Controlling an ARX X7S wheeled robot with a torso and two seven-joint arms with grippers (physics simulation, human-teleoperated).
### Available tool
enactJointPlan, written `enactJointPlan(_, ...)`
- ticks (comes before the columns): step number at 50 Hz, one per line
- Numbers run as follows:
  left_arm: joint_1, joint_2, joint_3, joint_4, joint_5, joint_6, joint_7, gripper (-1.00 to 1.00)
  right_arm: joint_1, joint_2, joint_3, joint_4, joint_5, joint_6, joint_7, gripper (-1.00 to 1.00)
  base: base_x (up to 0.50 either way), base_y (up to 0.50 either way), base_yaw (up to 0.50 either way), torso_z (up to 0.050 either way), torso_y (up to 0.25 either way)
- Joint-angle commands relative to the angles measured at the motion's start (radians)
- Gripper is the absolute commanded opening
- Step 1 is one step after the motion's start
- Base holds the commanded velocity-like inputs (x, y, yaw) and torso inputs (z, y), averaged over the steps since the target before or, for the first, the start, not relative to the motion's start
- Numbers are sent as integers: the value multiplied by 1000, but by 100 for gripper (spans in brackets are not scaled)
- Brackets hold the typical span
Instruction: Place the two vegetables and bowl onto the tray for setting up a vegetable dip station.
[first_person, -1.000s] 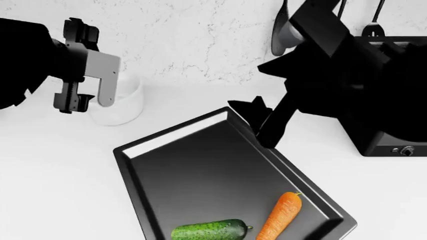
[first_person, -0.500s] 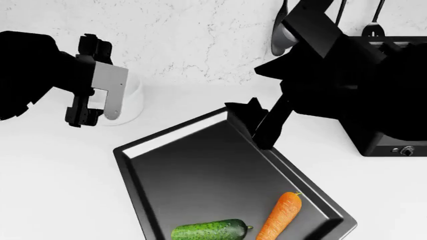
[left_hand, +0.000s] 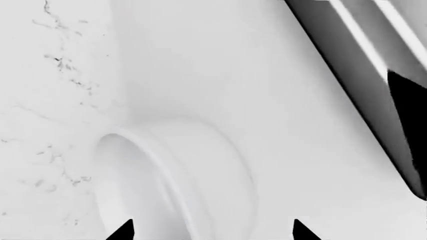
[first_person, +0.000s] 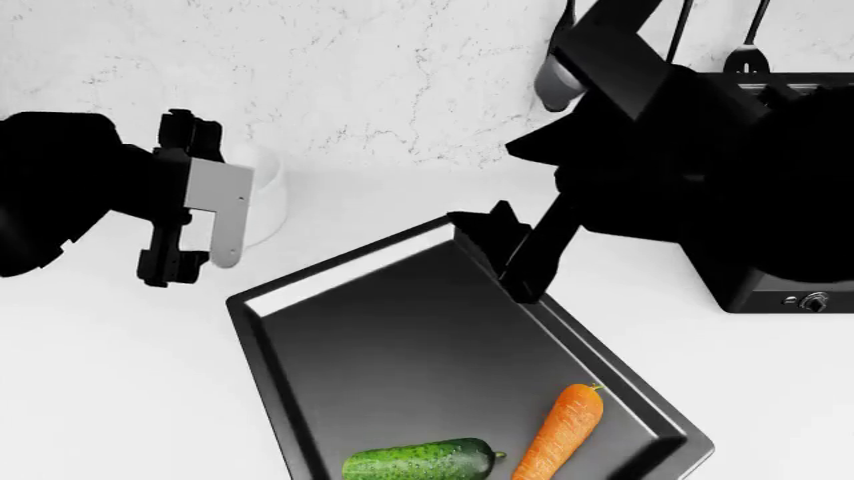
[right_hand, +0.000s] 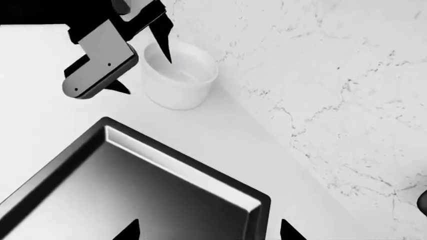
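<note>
The white bowl (left_hand: 200, 175) (right_hand: 179, 75) stands by the marble wall, partly hidden in the head view (first_person: 271, 190) behind my left gripper (first_person: 191, 262). My left gripper (left_hand: 212, 231) is open, one fingertip over the bowl's opening and the other outside its wall. The black tray (first_person: 387, 340) (right_hand: 120, 190) holds the cucumber (first_person: 420, 461) and the carrot (first_person: 561, 432) at its near end. My right gripper (first_person: 514, 255) (right_hand: 208, 231) hangs open and empty above the tray's far corner.
A black stove (first_person: 781, 270) stands at the right, behind my right arm. A ladle (first_person: 554, 85) and a spatula (first_person: 745, 55) hang on the marble wall (first_person: 400, 80). White counter (first_person: 120, 380) surrounds the tray.
My left gripper has moved right and down, closing in on the bowl's rim. The right arm has drifted slightly left over the tray's corner. The vegetables have not moved.
</note>
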Motion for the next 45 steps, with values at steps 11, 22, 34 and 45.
enactJointPlan(11, 85, 75, -13, -245, -1, 79, -47, 100, 23, -25, -29, 31, 3, 15, 11, 100, 0, 0, 0, 0, 0)
enactJointPlan(22, 144, 241, -54, -634, -14, 304, -44, 100, 17, -14, -13, 19, 71, 35, 76, 100, 0, 0, 0, 0, 0)
enactJointPlan(34, 166, 255, -107, -636, 36, 342, -37, -100, 15, 3, 2, 7, 129, 40, 125, 100, 0, 0, 0, 0, 0)
enactJointPlan(45, 148, 242, -143, -635, 64, 355, -4, -100, 34, 3, -4, 16, 136, 41, 117, 100, 0, 0, -1, 0, 0)
